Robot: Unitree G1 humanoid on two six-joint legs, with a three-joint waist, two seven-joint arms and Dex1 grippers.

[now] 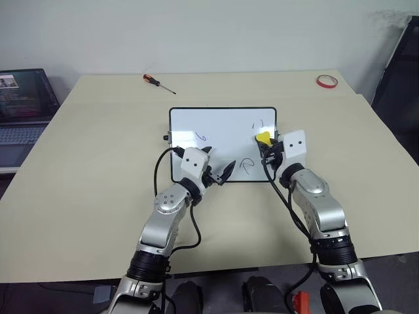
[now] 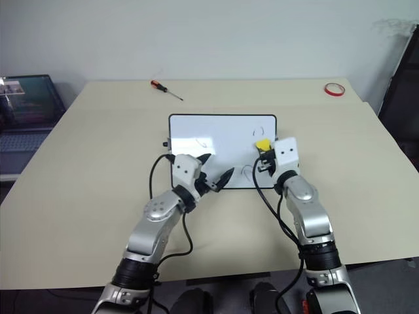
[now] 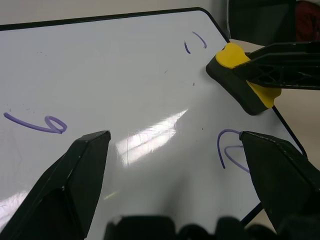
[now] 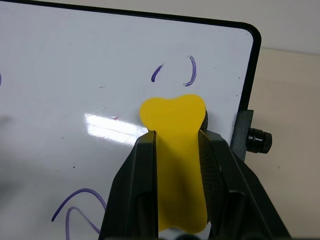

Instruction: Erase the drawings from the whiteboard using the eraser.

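1. Currently, the whiteboard (image 1: 216,127) stands tilted up near the middle of a beige table (image 1: 91,163), its long sides running left to right.
2. The right gripper (image 4: 177,145) is clamped on the eraser (image 4: 175,150); the yellow block is pinched between both black fingers, squeezed narrow at the grip, with its free end bulging past the fingertips.
3. The eraser sits over the board's right part, near the right edge of the frame. Whether its dark underside touches the surface cannot be told.
4. The left gripper (image 1: 218,165) is spread wide and holds nothing. It hangs over the board's near edge, left of the right gripper, pointing toward the right.
5. Three purple drawings remain:
   - a pair of short curved strokes (image 4: 175,72) near the far right corner, just beyond the eraser's tip;
   - a double hook (image 3: 230,150) near the near right corner;
   - a looped squiggle (image 3: 37,123) on the left part.
6. A screwdriver (image 1: 158,82) and a red tape roll (image 1: 327,81) lie at the table's far side, well apart from the board.
7. An open laptop (image 1: 23,104) stands left of the table.
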